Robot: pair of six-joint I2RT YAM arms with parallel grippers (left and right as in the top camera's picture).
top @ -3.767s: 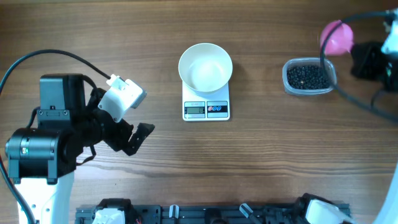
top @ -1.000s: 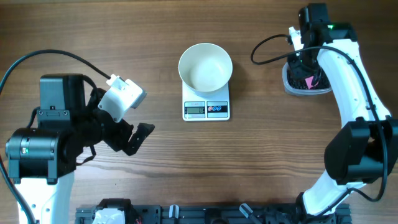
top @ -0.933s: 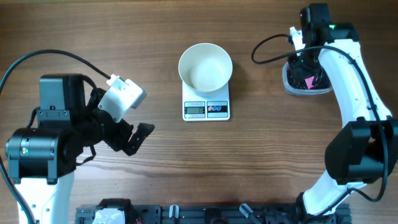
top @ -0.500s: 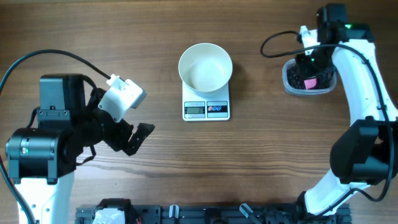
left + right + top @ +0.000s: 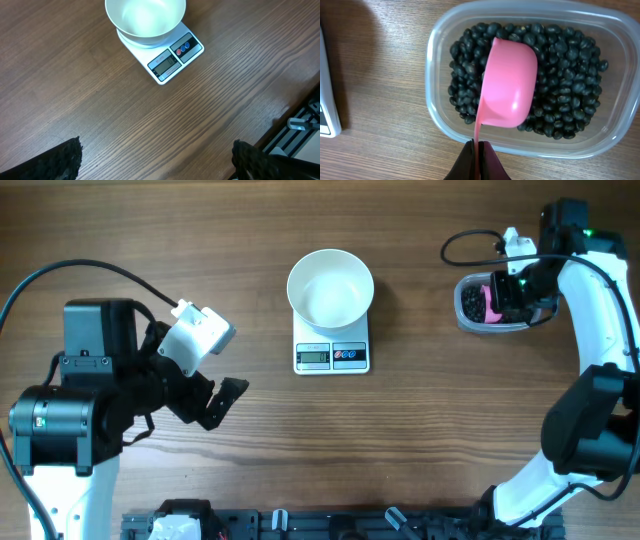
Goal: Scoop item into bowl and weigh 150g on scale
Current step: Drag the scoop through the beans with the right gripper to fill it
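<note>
Two arms: right end effector (image 5: 477,150) clenched on pink scoop (image 5: 509,85) over black beans (image 5: 560,100) in tub (image 5: 432,85); left end effector (image 5: 152,165) released; bowl (image 5: 330,287) atop scale (image 5: 332,356).

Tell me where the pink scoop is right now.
In the right wrist view, the pink scoop is over the black beans inside the clear tub, its handle pinched by the right gripper, right of the scale.
</note>
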